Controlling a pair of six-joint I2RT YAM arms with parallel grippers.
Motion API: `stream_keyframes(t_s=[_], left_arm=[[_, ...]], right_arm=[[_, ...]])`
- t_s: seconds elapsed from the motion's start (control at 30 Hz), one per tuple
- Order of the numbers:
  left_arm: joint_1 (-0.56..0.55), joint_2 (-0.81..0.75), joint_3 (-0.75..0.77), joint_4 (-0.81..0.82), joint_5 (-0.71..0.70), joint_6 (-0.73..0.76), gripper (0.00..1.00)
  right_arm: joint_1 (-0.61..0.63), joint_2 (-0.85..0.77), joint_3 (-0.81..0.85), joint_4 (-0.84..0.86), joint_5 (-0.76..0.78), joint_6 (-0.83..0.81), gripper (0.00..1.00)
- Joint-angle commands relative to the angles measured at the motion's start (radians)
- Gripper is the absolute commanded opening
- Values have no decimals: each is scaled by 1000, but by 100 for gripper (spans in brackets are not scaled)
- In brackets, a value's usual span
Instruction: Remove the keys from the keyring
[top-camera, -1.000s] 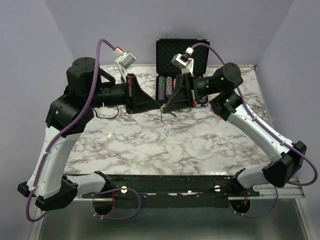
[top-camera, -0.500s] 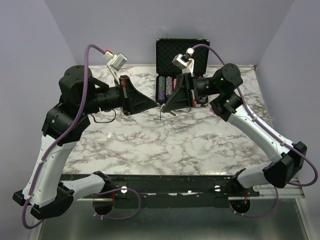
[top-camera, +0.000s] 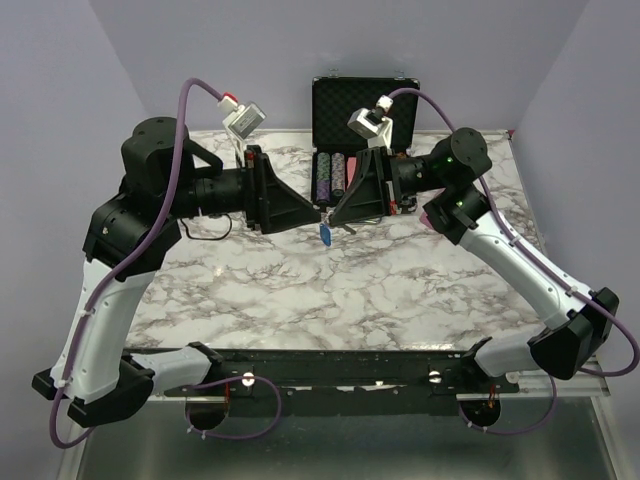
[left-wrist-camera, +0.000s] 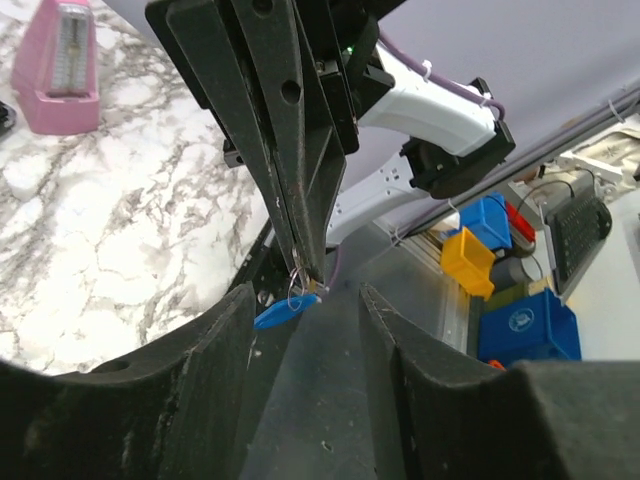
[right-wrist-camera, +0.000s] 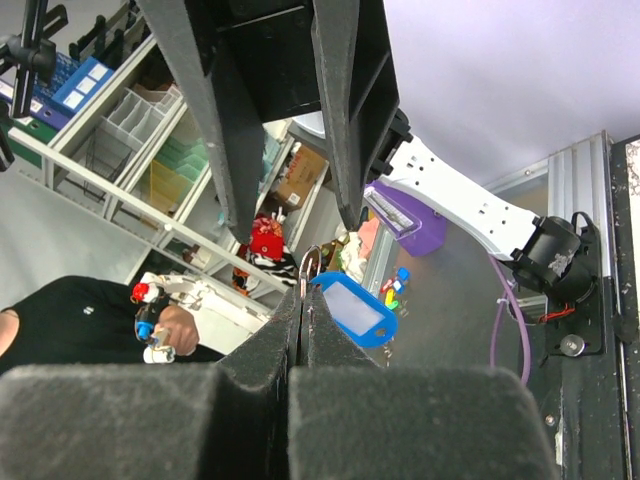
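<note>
1. Two hands raised over the marble desk, tip to tip, just in front of the open black chip case.
2. Right hand: pinched fully closed on the keyring, a thin silvery loop sticking out from between the tips.
3. Hanging from that loop, the blue key, with its oval plastic head clear of the desk. Seen from above as a small blue spot just below the two meeting tips.
4. Left hand: parted to a middling gap and holding nothing. Fingers standing either side of the blue key, with the right hand's tips pointing down into the gap.
5. From the left wrist, blue key lying slantwise under the keyring, its lower end just beside the finger on the left of that view. Cannot tell whether touching.
6. Elsewhere on the desk: rows of poker chips in the tray of the chip case, behind the hands.
7. Also a pink wedge-shaped object lying flat on the marble, well apart from the blue key, beside the right arm.
</note>
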Motion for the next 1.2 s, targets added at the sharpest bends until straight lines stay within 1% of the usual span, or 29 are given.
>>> stream_keyframes(t_s=[0.0,0.13,0.23,0.37,0.4,0.43,0.5,0.67,0.8,0.87,0.93,1.07,1.17], left_arm=[[3,10,-17,-34,89,47,52],[3,11,-35,-31,95,50,50],[5,11,-43,-9,99,39,46],[2,19,-43,-9,104,39,35],[2,19,-43,-9,104,40,31],[2,19,-43,-9,106,42,25],[2,19,-43,-8,104,44,20],[2,25,-52,14,121,34,19],[-1,24,-72,47,135,14,13],[-3,21,-83,61,136,8,9],[-3,19,-85,63,135,5,0],[-3,5,-94,66,96,-9,0],[-3,-19,-127,115,49,-70,0]], right_arm=[[1,-26,1,-5,-26,-10,1],[-1,-24,4,-5,-32,-9,1],[1,-21,6,-2,-32,-9,1],[1,-18,3,4,-32,-7,1],[1,-18,4,6,-33,-6,1],[2,-18,4,6,-33,-6,1],[1,-18,3,6,-35,-6,1],[1,-20,-3,7,-40,-6,1],[1,-21,-5,9,-40,-6,1],[1,-18,-5,10,-41,-6,1],[1,-17,-5,10,-41,-6,1],[1,-18,-7,12,-32,-7,1],[1,-18,-10,14,-17,-10,1]])
